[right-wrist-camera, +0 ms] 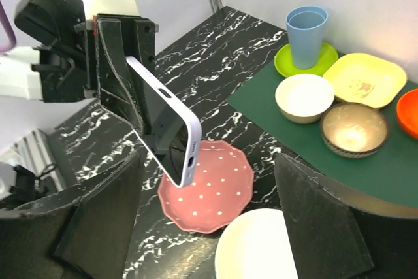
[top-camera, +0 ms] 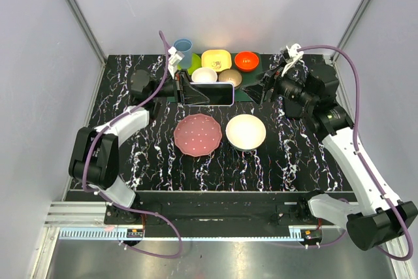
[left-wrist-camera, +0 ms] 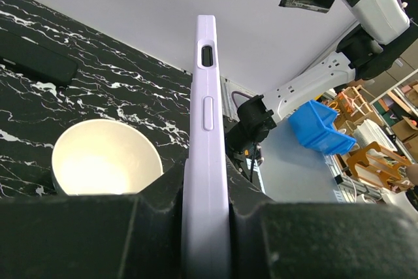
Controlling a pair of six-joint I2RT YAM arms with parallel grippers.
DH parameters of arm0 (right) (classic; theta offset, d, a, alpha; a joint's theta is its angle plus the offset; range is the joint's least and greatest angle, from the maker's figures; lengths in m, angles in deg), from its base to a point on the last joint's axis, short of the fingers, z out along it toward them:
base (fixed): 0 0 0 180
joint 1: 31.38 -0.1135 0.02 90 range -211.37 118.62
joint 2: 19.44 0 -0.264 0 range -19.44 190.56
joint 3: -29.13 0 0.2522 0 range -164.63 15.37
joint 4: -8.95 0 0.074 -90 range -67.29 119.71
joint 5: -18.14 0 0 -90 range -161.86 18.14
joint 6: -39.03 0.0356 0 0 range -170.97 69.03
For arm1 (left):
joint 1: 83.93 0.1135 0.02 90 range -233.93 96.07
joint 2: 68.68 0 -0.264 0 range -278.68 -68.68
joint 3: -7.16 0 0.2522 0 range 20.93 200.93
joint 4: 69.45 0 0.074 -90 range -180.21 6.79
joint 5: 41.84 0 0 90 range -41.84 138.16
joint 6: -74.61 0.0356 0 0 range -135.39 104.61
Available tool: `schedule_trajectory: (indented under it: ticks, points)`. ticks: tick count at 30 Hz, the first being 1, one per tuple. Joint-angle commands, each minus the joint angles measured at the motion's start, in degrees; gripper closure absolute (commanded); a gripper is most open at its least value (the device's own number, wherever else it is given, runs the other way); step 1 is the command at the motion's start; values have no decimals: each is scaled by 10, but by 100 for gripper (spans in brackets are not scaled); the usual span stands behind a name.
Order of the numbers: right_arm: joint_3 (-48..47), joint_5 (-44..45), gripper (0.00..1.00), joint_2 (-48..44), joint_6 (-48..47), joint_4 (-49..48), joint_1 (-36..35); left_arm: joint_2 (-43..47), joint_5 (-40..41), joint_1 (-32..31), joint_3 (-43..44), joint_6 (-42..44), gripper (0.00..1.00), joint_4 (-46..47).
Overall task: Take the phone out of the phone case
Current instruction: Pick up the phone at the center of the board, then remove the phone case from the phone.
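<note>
Two sets of fingers face each other over the far middle of the tabletop [top-camera: 150, 161]. The left fingers [right-wrist-camera: 114, 76] are clamped on one short end of the phone case [left-wrist-camera: 208, 129], one pressing its face and the other its back. The lavender shell is held in the air, clear of the tabletop, lengthwise from left to right. It hangs just on the near side of the green mat [right-wrist-camera: 255, 99] along the far edge, and beyond the pink plate [top-camera: 198, 134]. The phone [right-wrist-camera: 158, 132] sits inside the case, its dark screen framed by the purple rim.

The right fingers [right-wrist-camera: 317, 220] stand wide apart and hold nothing. They are lined up with the case's free end, which lies ahead of them, near but touching neither finger. A white bowl [top-camera: 245, 132] lies just beside the pink plate.
</note>
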Motion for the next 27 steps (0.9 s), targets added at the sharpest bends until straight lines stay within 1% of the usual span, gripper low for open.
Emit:
schedule_trajectory:
  ticks: [1,2,3,4,6,7,10,11,12,14,15,16,17,18,20,21,22,23,25,26,27]
  points:
    - [-6,-4,15,-1,-95,-23,1,55,25,3,12,46,100,-9]
    - [-6,-9,15,1,-95,-25,1,61,28,3,11,64,100,-32]
    - [-5,-16,15,6,-96,-30,2,74,34,3,11,84,100,-79]
    - [-4,-31,18,7,-95,-35,1,79,46,3,11,124,100,-104]
    - [-3,-40,20,14,-95,-47,2,86,59,3,11,152,100,-148]
    - [0,-43,23,14,-96,-52,1,85,64,2,11,156,100,-147]
    - [0,-48,26,15,-94,-63,2,71,57,0,16,133,100,-125]
    - [-4,-52,31,16,-95,-63,2,69,52,0,17,129,100,-120]
    - [-7,-55,34,23,-92,-62,2,70,43,0,19,131,100,-126]
    - [-13,-64,37,28,-86,-63,3,80,38,1,24,166,100,-153]
    - [-9,-69,38,28,-75,-78,3,85,38,1,26,185,100,-197]
    - [6,-74,38,27,-66,-99,5,91,38,1,31,227,100,-221]
    - [17,-77,38,24,-55,-116,7,103,38,1,33,244,100,-242]
    - [28,-80,41,19,-29,-156,8,108,34,1,35,258,100,-271]
    - [48,-93,43,19,-4,-190,16,122,27,1,41,295,100,-300]
    - [50,-96,43,22,15,-196,17,127,28,1,44,310,100,-342]
    - [54,-100,43,23,23,-203,18,131,28,1,48,333,100,-357]
    - [58,-102,43,25,34,-221,19,136,27,-1,45,334,100,-360]
    - [78,-112,44,25,65,-248,20,142,24,-4,31,315,100,-333]
    - [86,-117,44,25,78,-281,20,147,24,-6,24,304,100,-318]
    - [101,-122,44,25,103,-296,20,149,25,-8,17,280,100,-280]
